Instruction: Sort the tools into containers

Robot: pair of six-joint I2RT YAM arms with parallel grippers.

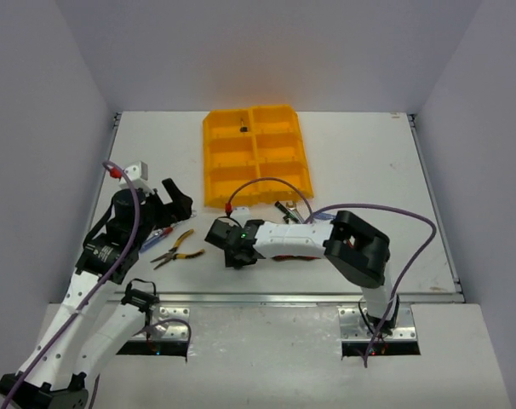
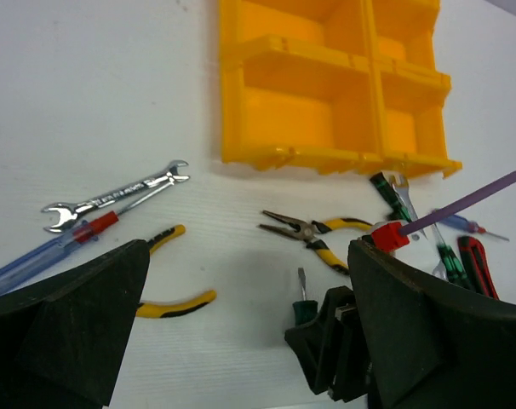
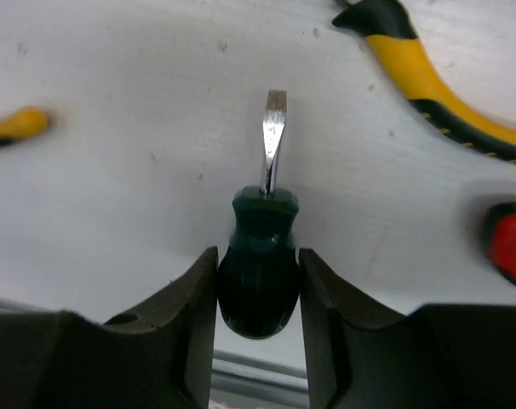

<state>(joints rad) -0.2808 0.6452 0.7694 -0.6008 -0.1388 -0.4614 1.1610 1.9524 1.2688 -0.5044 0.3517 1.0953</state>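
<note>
A stubby green-handled screwdriver (image 3: 260, 281) lies on the white table with its blade pointing away. My right gripper (image 3: 258, 254) is shut on its handle, both fingers touching its sides; in the top view this gripper (image 1: 232, 247) is low at the table's near middle. The yellow-orange tray (image 1: 209, 162) of containers lies at the far centre. My left gripper (image 1: 174, 198) hovers open at the left over nothing. Yellow-black pliers (image 2: 313, 232), a silver wrench (image 2: 113, 198) and a red-blue screwdriver (image 2: 45, 256) lie loose on the table.
A second pair of yellow-handled pliers (image 2: 169, 302) lies near the left fingers. More green-handled screwdrivers (image 2: 394, 198) and a red utility knife (image 2: 478, 264) lie by the tray's near right corner. A purple cable (image 1: 266, 183) loops over the right arm. Grey walls surround the table.
</note>
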